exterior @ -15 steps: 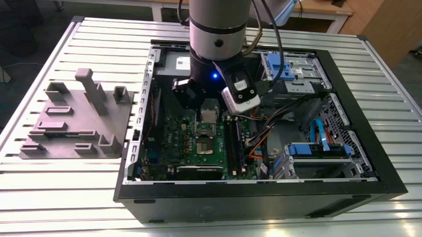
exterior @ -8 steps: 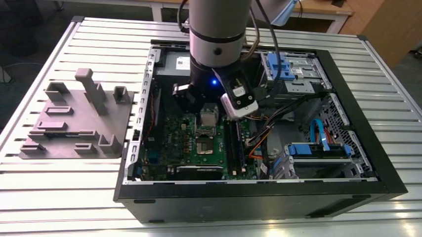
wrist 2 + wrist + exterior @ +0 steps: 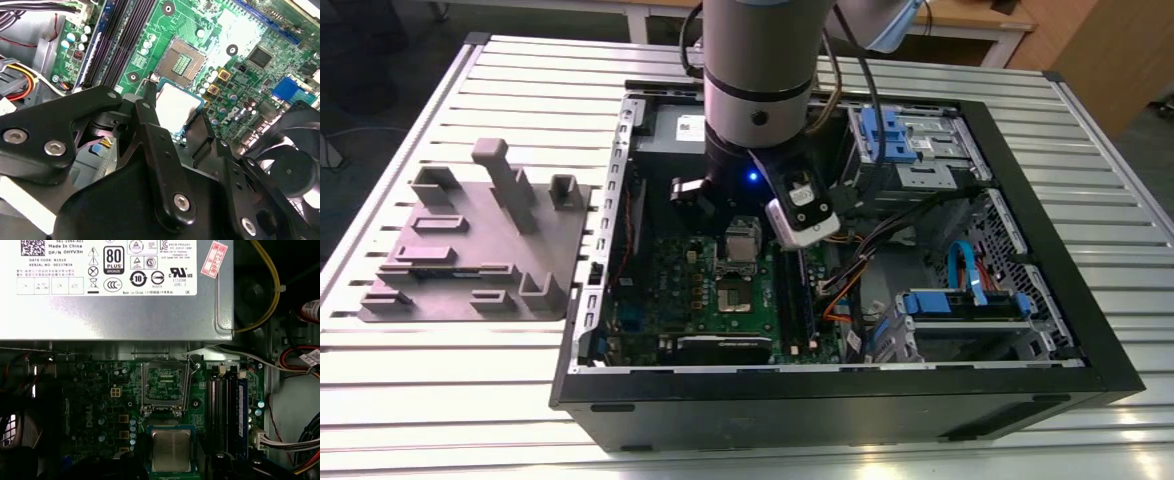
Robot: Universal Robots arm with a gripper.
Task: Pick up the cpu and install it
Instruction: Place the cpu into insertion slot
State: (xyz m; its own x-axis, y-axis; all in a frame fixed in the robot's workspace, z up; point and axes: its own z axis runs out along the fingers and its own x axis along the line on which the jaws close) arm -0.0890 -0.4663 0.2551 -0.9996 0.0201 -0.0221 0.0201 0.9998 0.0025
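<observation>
The cpu (image 3: 171, 450) is a flat square chip with a silver top and a thin teal rim. It hangs level just above the green motherboard (image 3: 90, 405), with my gripper (image 3: 172, 462) shut on it. In the second wrist view, black fingers (image 3: 150, 107) press on two opposite edges of the cpu (image 3: 177, 106). The open socket (image 3: 166, 384), its metal frame swung up, lies right beside the cpu on the side away from the power supply. In the exterior view my arm (image 3: 750, 90) reaches down into the computer case, and the cpu (image 3: 736, 297) shows just farther than the socket (image 3: 742, 242).
The power supply (image 3: 110, 305) borders the socket's far side. Memory slots (image 3: 225, 410) and cable bundles (image 3: 295, 440) run along one side of the cpu, and a black fan (image 3: 295, 175) stands close to the fingers. A grey moulded tray (image 3: 474, 250) sits on the slatted table on the exterior view's left.
</observation>
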